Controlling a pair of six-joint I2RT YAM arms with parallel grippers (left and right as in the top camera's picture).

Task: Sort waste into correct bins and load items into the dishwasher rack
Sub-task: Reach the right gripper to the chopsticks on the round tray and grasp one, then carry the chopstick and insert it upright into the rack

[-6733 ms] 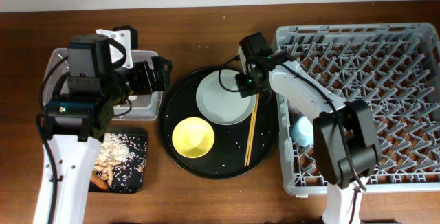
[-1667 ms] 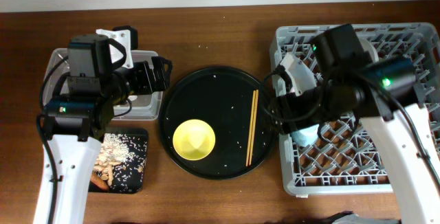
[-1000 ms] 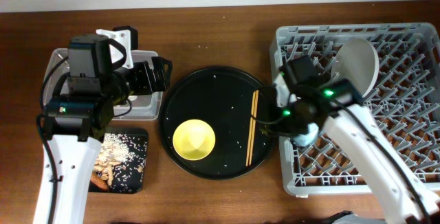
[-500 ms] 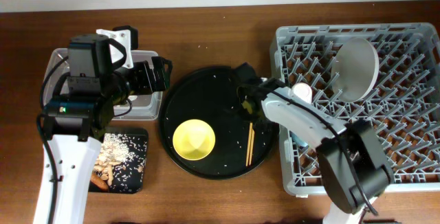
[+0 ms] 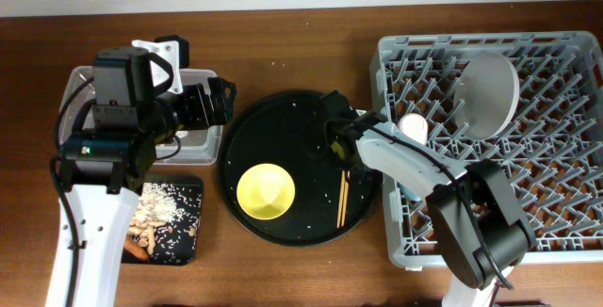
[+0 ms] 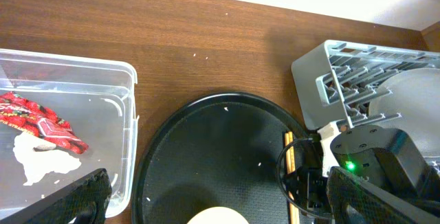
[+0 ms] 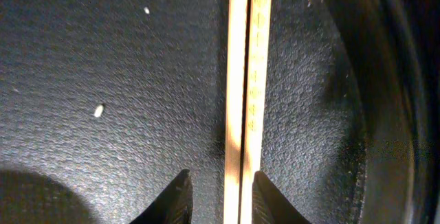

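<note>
Right gripper [image 7: 221,200], narrowly open and empty, straddles both chopsticks [image 7: 244,80]; it should lower squarely, then close so neither stick escapes.

**What lies where**

The large round black tray [image 5: 283,128] lies between the clear rectangular plastic tub [image 6: 82,64], on my left side, and the large square grey plastic rack [image 5: 565,156]. On this tray, the two thin wooden chopsticks [image 5: 342,194] lie right of the round yellow bowl [image 5: 265,188].

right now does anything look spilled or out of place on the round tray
Yes: loose white grains lie scattered over the round black tray, around the yellow bowl and chopsticks. A few specks also sit on the table beyond it.
</note>
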